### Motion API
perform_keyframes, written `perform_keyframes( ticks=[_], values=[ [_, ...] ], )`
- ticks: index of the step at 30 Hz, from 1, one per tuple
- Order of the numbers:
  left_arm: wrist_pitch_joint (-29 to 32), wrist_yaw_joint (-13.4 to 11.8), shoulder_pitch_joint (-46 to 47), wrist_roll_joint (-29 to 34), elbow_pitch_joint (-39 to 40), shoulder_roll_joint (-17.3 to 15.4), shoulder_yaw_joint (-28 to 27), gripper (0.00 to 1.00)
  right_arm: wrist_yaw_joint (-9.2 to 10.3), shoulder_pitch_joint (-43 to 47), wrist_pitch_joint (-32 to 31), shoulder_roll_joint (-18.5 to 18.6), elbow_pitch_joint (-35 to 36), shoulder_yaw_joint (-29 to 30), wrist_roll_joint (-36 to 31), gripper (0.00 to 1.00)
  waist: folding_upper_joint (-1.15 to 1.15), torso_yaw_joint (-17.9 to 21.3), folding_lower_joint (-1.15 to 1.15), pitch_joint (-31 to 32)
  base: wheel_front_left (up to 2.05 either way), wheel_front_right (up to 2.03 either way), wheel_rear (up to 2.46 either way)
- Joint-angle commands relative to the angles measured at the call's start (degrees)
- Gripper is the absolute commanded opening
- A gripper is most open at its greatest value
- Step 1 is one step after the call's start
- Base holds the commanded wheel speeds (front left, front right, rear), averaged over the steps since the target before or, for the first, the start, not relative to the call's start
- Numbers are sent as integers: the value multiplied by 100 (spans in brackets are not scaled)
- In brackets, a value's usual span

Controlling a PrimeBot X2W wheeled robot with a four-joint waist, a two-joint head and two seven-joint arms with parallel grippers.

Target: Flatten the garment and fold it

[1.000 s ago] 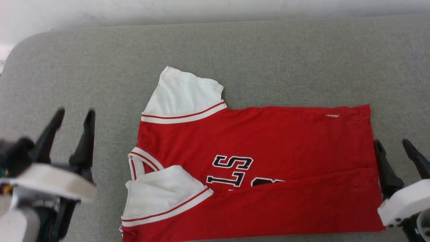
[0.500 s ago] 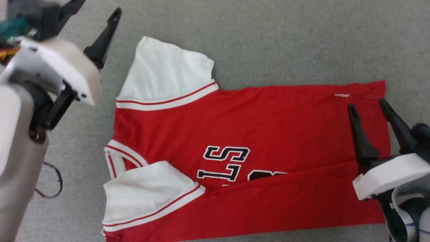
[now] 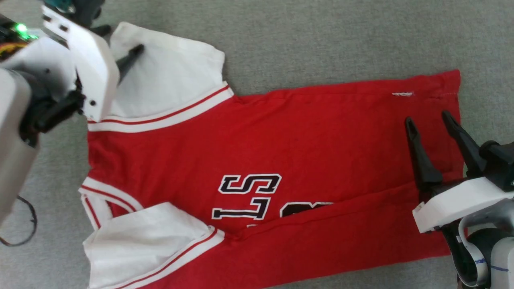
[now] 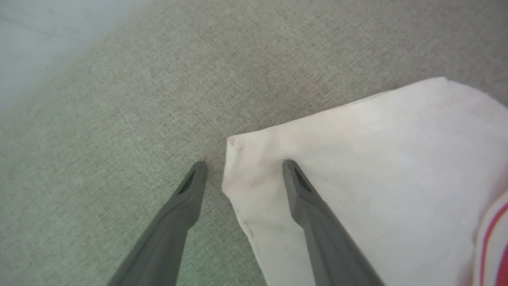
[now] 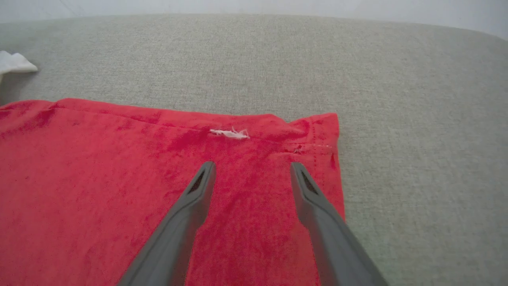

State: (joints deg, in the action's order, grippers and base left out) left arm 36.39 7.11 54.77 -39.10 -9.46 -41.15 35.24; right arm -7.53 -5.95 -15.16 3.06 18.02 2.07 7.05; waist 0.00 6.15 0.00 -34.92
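Since half a second ago the left hand [image 4: 244, 163] has come forward from beside the white sleeve [image 3: 168, 84] to its outer corner. It is released: one finger lies over the cloth, the other over the grey tabletop [image 3: 321, 40] just beside the sleeve's edge. The right hand [image 3: 427, 117], fingers apart and grasping nothing, hangs over the hem end of the garment [image 3: 281, 140]. The garment lies flat beneath both hands, its near side folded inward.
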Motion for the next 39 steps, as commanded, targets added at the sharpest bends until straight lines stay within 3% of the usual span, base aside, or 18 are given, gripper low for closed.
perform_keyframes(
  ticks=[1, 2, 3, 4, 13, 17, 24, 32, 39],
  values=[
    [111, 36, 83, -27, -69, -98, 89, 100, 4, -110, 47, -17, -15, 10, 24, 100, 0, 133, 0, -136, 0, 0, 0],
    [155, 36, 86, -60, -104, -141, 120, 81, 4, -114, 60, -17, -22, 7, 30, 100, 0, 147, 0, -148, 0, 0, 0],
    [185, 36, 66, -129, -134, -160, 152, 25, 4, -119, 70, -17, -31, 6, 39, 100, 0, 158, 0, -155, 0, 0, 0],
    [215, 36, 32, -220, -163, -168, 181, 0, 4, -123, 78, -17, -40, 6, 48, 100, 0, 163, 0, -156, 0, 0, 0],
    [60, 37, -164, -690, -193, -205, 334, 0, 4, -320, -125, -11, 206, 81, -124, 100, 0, 20, 0, 65, 0, 0, 0],
    [-129, 37, -236, -738, -248, -174, 354, 0, 4, -659, -450, 216, 455, 128, -171, 100, 0, -42, 0, 229, 0, 0, 0],
    [-364, 37, -254, -737, -279, -180, 353, 0, 4, -1666, -1699, 851, 438, 308, 40, 100, 0, -70, 0, 273, 0, 0, 0],
    [-438, 37, -176, -741, -254, -140, 378, 0, 4, -2118, -3844, 1058, -166, 551, 495, 100, 0, -138, 0, 116, 0, 0, 0],
    [-433, 37, -93, -760, -265, -99, 420, 0, 4, -1987, -4245, 1117, -466, 612, 573, 100, 0, -216, 0, -4, 0, 0, 0]
  ],
)
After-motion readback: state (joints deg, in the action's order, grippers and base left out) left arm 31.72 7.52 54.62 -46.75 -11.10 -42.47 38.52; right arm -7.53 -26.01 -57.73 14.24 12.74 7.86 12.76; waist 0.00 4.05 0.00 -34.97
